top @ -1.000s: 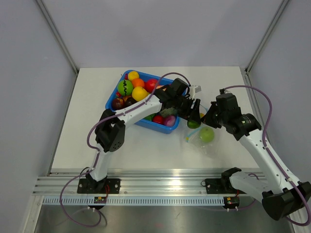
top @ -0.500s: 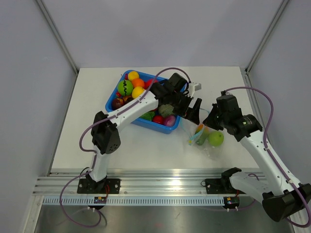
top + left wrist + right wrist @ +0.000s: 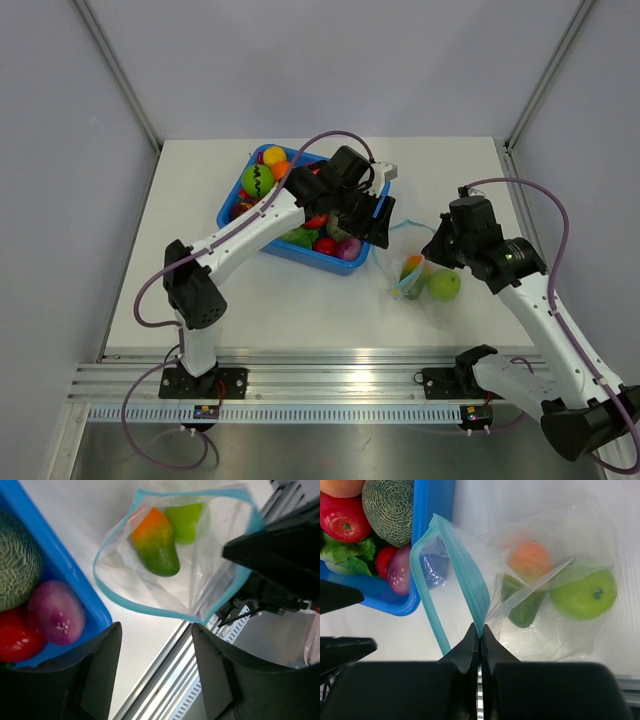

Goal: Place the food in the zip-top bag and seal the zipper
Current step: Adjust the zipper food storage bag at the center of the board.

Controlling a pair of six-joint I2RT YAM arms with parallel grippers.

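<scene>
Clear zip-top bag (image 3: 570, 545) lies on counter (image 3: 190, 220) just right of blue bin (image 3: 435, 495), mango (image 3: 157, 542) + green apple (image 3: 582, 592) inside. Its zipper (image 3: 465, 572) is pinched by right hand (image 3: 480, 630), mouth propped open; left hand (image 3: 155, 630) wide, empty. Film prob. thin, floppy, slick: grip stiffer strip.

Wht table (image 3: 185, 205), prob. grey walls (image 3: 320, 60)

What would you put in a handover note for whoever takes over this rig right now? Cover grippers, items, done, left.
Left gripper: open, empty, over the edge of the blue rectangular plastic bin, beside the bag mouth.
Right gripper: shut on the pale blue-green zipper strip, holding the clear crinkly zip-top bag open.
Done: a green toy apple and an orange-green toy mango lie in the bag.
Left: many toy fruits and vegetables sit in the bin; then seal the zipper.
</scene>
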